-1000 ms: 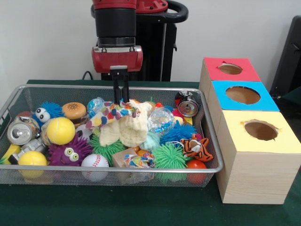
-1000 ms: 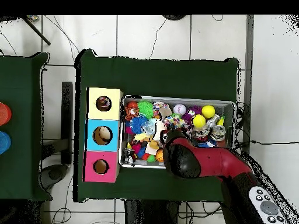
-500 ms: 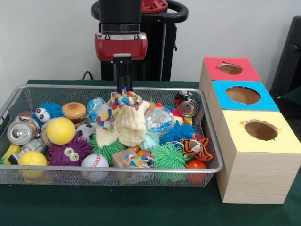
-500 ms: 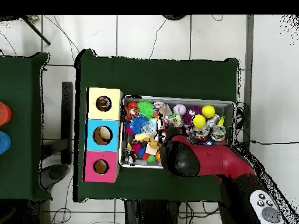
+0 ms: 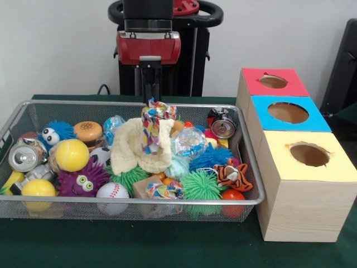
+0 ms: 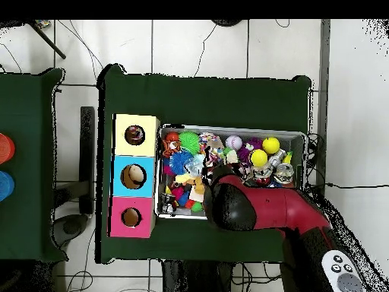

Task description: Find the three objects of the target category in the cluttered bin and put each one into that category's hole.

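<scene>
Wire-mesh bin [image 5: 11, 124]: on green table cloth, packed with toys. Left end holds a crushed drink can [image 5: 26, 157], a yellow ball [image 5: 71, 154], a purple googly-eyed fuzzy toy [image 5: 83, 180], a toy burger [image 5: 88, 130] and a baseball [image 5: 112, 191].

Gripper [image 5: 153, 99]: above bin centre, fingers together, clamped on the top of a multicoloured spotted cloth [image 5: 153, 124]. Since a second ago it has risen steadily; the spotted cloth, then draped flat over the pile, now hangs bunched and lengthwise from the fingers, its lower end against the cream knitted cloth [image 5: 133, 146], which has slumped open to the left. Overhead, the red arm [image 6: 262, 207] covers this part of the bin and the hold is hidden.

Meaning for task: the grasp appears to have taken; extraction of one textile item looks underway, not complete. Whether the cream cloth is snagged and lifting with it cannot be told.

Right of centre: green spiky ball [image 5: 201, 186], tiger plush [image 5: 233, 175], second can [image 5: 223, 127].

Far right: wooden sorting box [image 5: 301, 212] with red hole [image 5: 273, 81], blue hole [image 5: 288, 112] and yellow hole [image 5: 309, 154]. Delivery not yet begun.
</scene>
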Controlling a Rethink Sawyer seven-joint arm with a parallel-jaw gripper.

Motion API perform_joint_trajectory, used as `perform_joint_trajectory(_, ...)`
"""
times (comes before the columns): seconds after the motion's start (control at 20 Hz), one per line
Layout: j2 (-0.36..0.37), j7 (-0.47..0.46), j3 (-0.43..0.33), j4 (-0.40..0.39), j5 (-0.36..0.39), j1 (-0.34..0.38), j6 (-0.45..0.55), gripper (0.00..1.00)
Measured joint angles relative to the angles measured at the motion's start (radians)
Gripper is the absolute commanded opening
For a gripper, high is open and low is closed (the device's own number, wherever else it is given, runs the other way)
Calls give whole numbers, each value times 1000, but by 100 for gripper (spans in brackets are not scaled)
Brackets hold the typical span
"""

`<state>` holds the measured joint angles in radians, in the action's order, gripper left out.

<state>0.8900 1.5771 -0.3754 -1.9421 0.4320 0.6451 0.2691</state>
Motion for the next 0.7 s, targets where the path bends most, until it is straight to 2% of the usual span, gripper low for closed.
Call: perform_joint_trajectory(0.7,6,0,0,1,0,-41,0,0)
